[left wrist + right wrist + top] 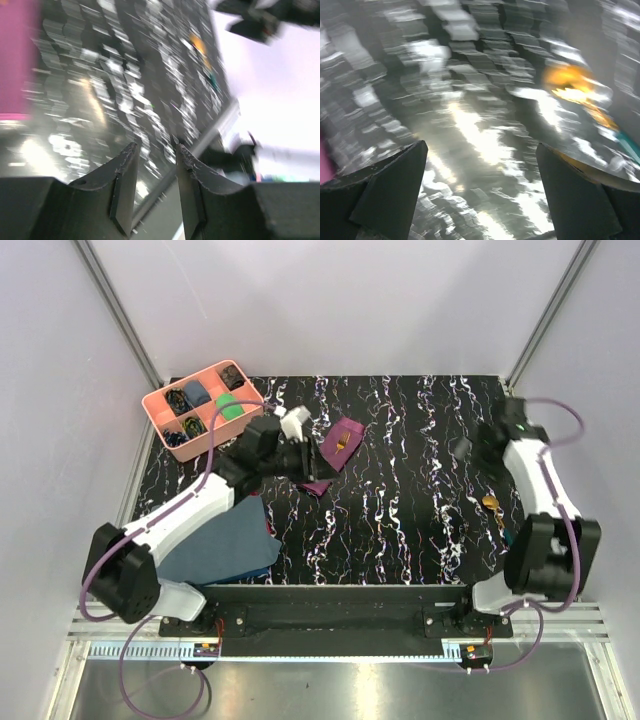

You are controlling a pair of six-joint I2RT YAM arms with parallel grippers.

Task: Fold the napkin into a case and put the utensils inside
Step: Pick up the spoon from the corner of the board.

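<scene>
Napkin far of centre with one utensil on it; both grippers empty.

At the near-left corner of the tabletop [400, 510] lies a slate-blue cloth [225, 540], partly under the left arm. Close to the right edge, about midway back, a loose utensil [492, 505] rests on the bare surface, its golden end toward the far edge and its green handle toward the near one. The right gripper [481, 150] hovers just beyond it with fingers spread wide. Farther back, left of centre, the left gripper [155, 147] has its fingers drawn close, with a thin gap and nothing in it, just beside the napkin [330, 455]. The napkin is folded small, and a second utensil [343, 443] lies on it. A pink tray [152, 405] sits at the far-left corner.
</scene>
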